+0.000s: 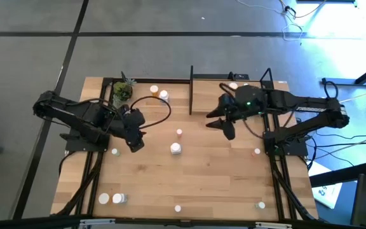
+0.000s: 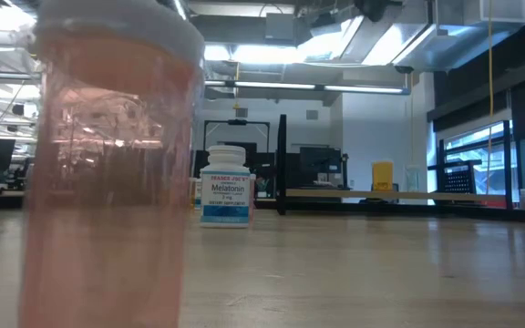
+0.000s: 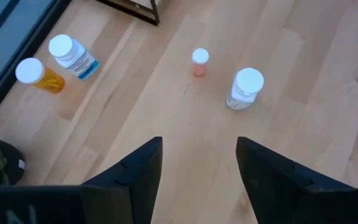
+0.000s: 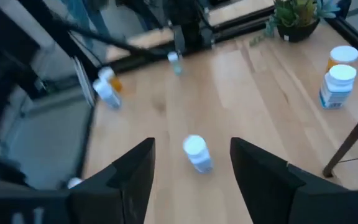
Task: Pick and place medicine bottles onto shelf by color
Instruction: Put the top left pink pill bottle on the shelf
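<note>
Bottles are standing scattered over the table (image 1: pixel 151 184), and a white bottle (image 1: pixel 175 149) is waiting near its middle. It looks light, stiff and smooth, so gripping around its body seems best. Left gripper (image 1: pixel 134 144) and right gripper (image 1: pixel 227 130) are hovering apart, holding nothing.

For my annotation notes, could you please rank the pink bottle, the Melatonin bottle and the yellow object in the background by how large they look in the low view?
1. Pink bottle, largest only because it stands right at the camera.
2. Melatonin bottle.
3. Yellow object, smallest, but far off, so its true size is unsure.
</note>
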You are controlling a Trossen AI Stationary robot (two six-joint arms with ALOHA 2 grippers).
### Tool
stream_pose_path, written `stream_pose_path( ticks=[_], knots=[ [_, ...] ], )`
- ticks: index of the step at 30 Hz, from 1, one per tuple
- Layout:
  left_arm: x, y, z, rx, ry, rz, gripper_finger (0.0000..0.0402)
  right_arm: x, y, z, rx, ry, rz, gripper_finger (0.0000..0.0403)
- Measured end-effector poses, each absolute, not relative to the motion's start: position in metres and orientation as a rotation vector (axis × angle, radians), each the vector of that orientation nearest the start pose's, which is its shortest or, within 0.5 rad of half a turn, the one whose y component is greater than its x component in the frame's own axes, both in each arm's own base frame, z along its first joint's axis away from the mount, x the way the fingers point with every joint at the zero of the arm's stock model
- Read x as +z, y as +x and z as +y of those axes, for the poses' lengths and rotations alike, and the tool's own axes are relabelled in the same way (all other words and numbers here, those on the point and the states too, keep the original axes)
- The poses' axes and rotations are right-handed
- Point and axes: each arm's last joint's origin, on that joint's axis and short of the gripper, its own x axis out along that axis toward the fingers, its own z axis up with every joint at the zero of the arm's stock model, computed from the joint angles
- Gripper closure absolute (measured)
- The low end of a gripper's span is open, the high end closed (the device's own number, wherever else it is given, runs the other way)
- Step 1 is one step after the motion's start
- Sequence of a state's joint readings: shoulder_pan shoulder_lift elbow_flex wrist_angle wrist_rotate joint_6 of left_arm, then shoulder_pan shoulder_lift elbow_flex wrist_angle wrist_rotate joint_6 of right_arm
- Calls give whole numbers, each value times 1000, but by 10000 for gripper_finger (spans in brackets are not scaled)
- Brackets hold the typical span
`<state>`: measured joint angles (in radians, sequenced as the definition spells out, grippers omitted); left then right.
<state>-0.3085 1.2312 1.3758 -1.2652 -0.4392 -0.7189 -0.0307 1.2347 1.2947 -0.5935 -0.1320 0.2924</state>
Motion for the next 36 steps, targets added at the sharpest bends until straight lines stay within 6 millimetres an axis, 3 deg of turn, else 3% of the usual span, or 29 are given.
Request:
stream_pose_path(
  ticks=[8,21,27,36],
  knots=[
    [363,199,-50,487,-241,922,202,333,301,-5,81,105,701,192],
    [363,198,-50,496,-230,930,202,246,370,-27,48,203,837,192],
    [363,198,-50,497,-228,933,202,216,388,-30,91,88,847,192],
    [363,198,-49,498,-225,937,202,190,401,-35,71,-7,861,192]
  ],
)
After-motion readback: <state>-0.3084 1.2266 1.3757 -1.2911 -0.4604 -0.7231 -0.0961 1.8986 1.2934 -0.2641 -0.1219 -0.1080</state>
